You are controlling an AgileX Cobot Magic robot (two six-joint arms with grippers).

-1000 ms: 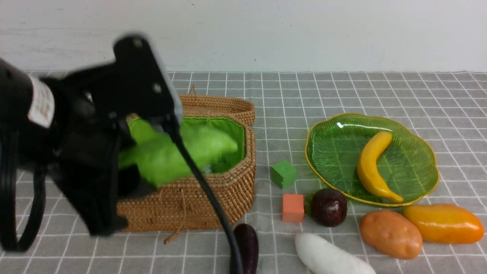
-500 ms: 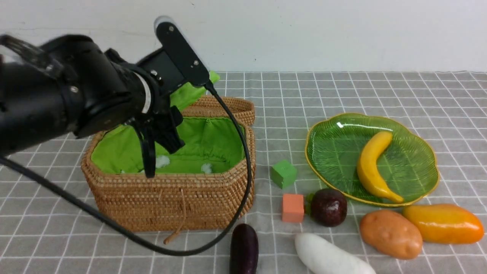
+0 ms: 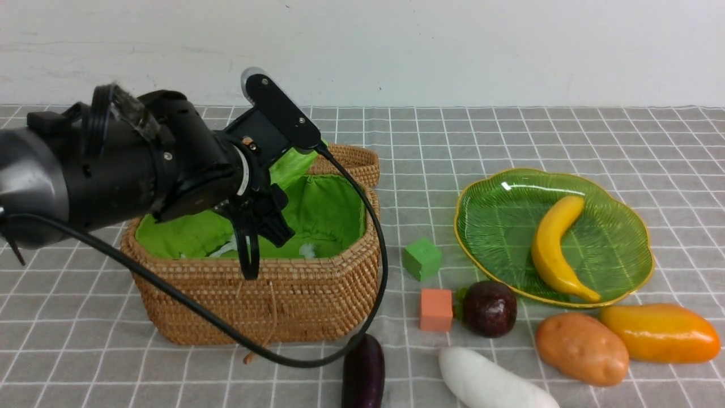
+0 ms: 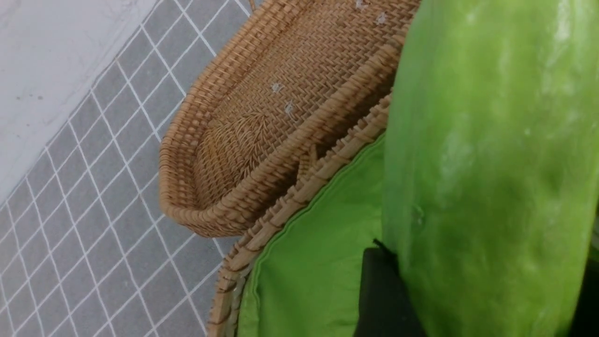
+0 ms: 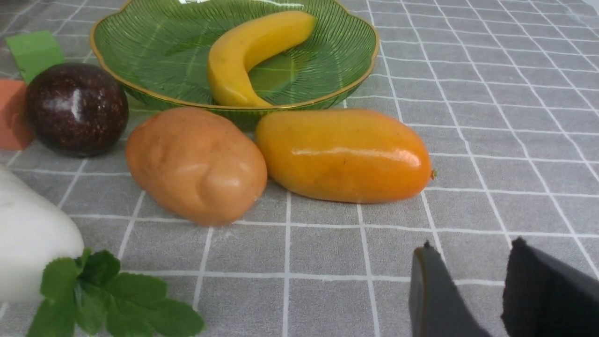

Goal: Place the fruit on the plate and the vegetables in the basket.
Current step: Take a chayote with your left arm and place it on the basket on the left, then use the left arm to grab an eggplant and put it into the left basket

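My left gripper is shut on the light-green gourd and holds it over the back of the open basket. The wrist hides most of the gourd in the front view. The banana lies on the green plate. The mangosteen, mango, potato, white radish and eggplant lie on the cloth. My right gripper is open and empty, low over the cloth near the mango and potato.
A green cube and an orange cube sit between basket and plate. The basket's lid lies open behind it. The left arm's cable hangs in front of the basket. The radish's leaves lie near my right gripper.
My left arm has swung away from the camera with the gourd, out over the basket, then come down lower over its back part. Everything on the cloth has stayed put.
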